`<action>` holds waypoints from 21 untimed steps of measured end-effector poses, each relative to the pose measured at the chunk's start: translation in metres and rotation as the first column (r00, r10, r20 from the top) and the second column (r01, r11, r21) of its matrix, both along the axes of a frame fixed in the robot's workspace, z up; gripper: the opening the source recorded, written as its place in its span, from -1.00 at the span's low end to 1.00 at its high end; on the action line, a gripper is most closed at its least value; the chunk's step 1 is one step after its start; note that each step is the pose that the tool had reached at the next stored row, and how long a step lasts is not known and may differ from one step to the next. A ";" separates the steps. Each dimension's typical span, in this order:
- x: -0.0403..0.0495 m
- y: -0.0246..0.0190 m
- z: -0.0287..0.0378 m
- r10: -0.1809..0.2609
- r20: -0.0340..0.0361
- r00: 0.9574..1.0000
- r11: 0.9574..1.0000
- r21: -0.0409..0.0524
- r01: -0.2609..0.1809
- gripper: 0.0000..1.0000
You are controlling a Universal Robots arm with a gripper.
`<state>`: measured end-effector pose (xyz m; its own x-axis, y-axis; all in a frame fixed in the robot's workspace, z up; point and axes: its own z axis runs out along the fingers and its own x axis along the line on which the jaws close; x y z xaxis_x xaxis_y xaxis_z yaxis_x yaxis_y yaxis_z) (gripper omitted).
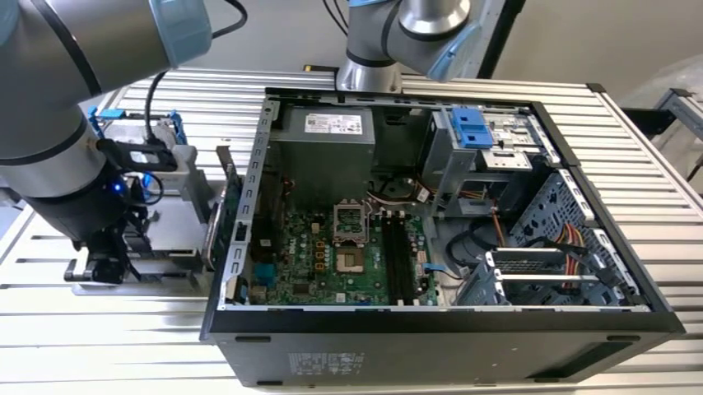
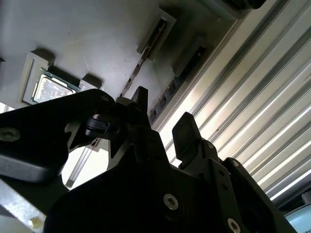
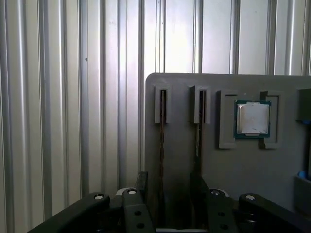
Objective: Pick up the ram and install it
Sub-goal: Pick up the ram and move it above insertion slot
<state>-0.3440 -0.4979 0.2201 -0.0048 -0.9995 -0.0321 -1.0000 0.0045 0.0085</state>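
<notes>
Presently finds the ram (image 3: 162, 145) edge-up in the outermost slot of the grey tray (image 3: 233, 165) on the surface (image 3: 63, 121), long axis running lengthwise through the gap of the wide-open end effector (image 3: 169, 189) poised close over it.

Ext. view: cam set high, off the near side of the computer case (image 1: 439, 346), facing down and away. Mid-range; whole case plus slatted table (image 1: 648, 140) in frame. Arm (image 1: 66, 164) stands at the exterior view's left, over the grey tray (image 1: 170, 218).

First wrist view: cam looks along the gripper (image 3: 169, 194) square onto the tray (image 3: 233, 165), close.

Second wrist view: cam sits low behind the gripper (image 2: 163, 109), v. close, facing obliquely across the tray (image 2: 97, 39).

Shared betw. both wrist views: tray, processor (image 3: 252, 118) (image 2: 51, 90), table slats. Shared w/ ext. view: tray, table.
</notes>
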 end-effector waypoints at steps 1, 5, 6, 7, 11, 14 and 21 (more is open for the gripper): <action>0.0000 -0.0001 -0.0003 0.000 0.000 1.000 1.000 0.000 0.000 1.00; 0.0000 -0.0006 -0.0017 0.000 0.000 1.000 1.000 0.000 0.000 1.00; 0.0001 -0.0007 -0.0021 0.000 0.000 1.000 1.000 0.000 0.000 1.00; 0.0002 -0.0009 -0.0024 0.000 0.000 1.000 1.000 0.000 0.000 1.00; 0.0002 -0.0017 -0.0046 0.000 0.000 1.000 1.000 0.000 0.000 1.00; 0.0002 -0.0019 -0.0095 0.000 0.000 1.000 1.000 0.000 0.000 1.00; 0.0002 -0.0025 -0.0154 0.000 0.000 1.000 1.000 0.000 0.000 1.00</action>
